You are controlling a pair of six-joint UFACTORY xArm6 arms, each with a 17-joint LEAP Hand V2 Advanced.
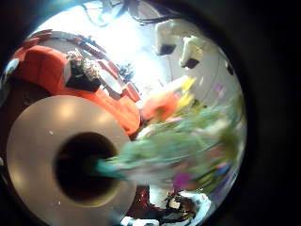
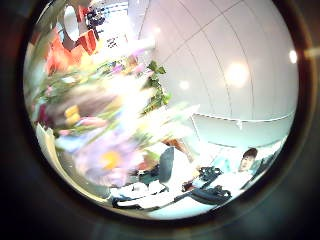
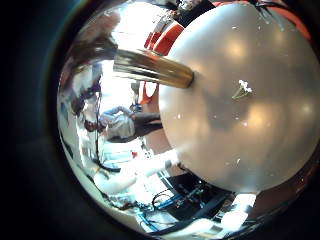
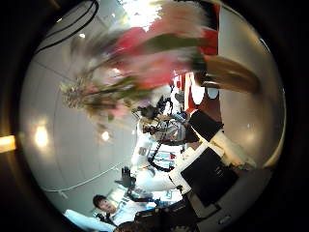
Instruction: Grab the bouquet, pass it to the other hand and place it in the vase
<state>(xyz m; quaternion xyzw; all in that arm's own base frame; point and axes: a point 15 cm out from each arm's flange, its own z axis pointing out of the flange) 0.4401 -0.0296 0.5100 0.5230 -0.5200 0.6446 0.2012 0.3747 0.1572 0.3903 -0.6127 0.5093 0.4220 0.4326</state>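
Observation:
In the left little finger side palm view the vase (image 1: 56, 151) is seen from above, with its dark round mouth. The bouquet (image 1: 183, 151) lies close to the left palm, with its stem end at the vase's mouth. It looks smeared while the vase is sharp. In the left thumb side palm view the bouquet's flowers (image 2: 100, 110) fill much of the picture. The right little finger side palm view shows the vase (image 3: 150, 68) at the round table (image 3: 245, 90). Both hands' fingers show clearly.
The round table top fills much of the right little finger side palm view. Soft seats (image 1: 56, 66) stand beyond the vase in the left little finger side palm view. Desks and equipment (image 4: 208, 164) stand in the room behind.

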